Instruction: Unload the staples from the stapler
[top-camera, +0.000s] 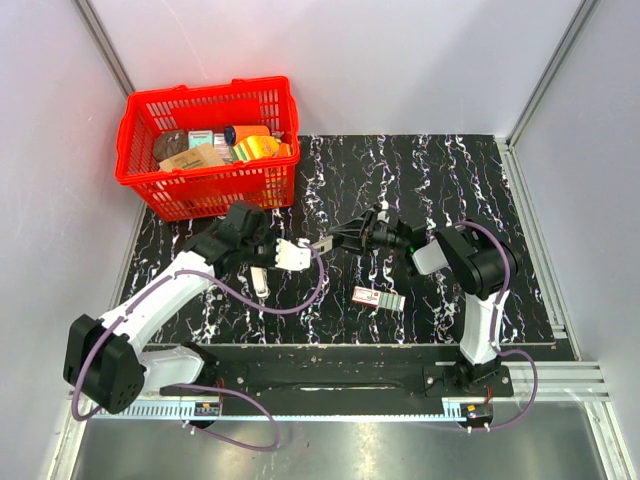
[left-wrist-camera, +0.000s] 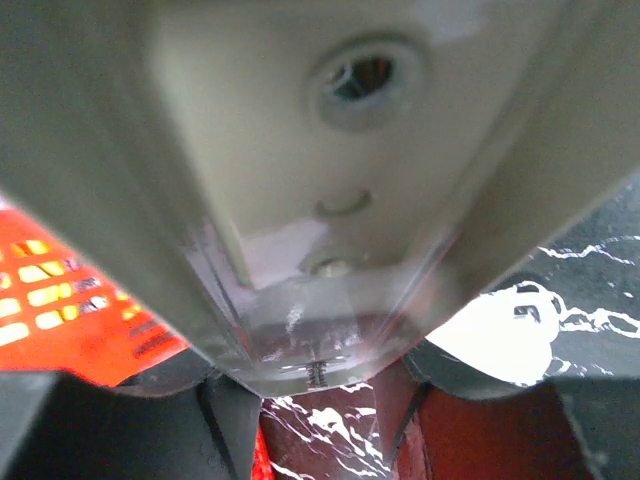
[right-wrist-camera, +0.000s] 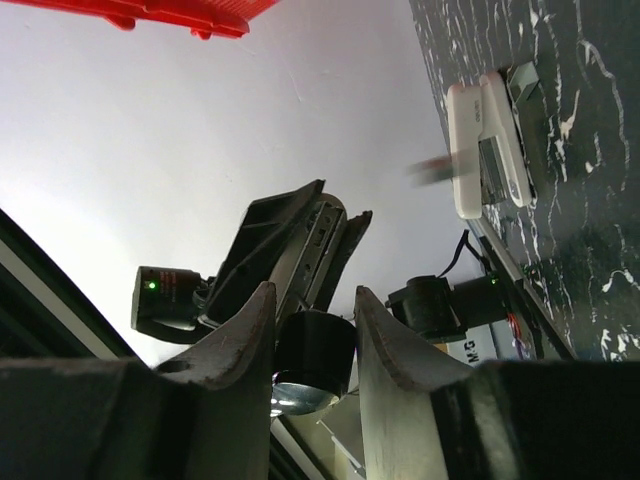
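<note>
The silvery-white stapler (top-camera: 296, 256) is held above the black marbled table (top-camera: 450, 190), left of centre, in my left gripper (top-camera: 285, 253). A thin dark strip sticks out of its right end. In the left wrist view the stapler (left-wrist-camera: 330, 150) fills most of the frame, clamped above the jaws of the left gripper (left-wrist-camera: 320, 405), with a small spring showing. My right gripper (top-camera: 340, 238) points left, its tips on either side of the stapler's right end. In the right wrist view its fingers are on either side of the stapler's dark, shiny end. A white body (right-wrist-camera: 485, 140) with a blurred strip shows there at upper right.
A red basket (top-camera: 200, 95) with packets stands at the back left. A flat red-and-white little box (top-camera: 378, 298) lies near the front centre. A small white piece (top-camera: 260, 281) shows below the left gripper. Metal frame posts line both sides.
</note>
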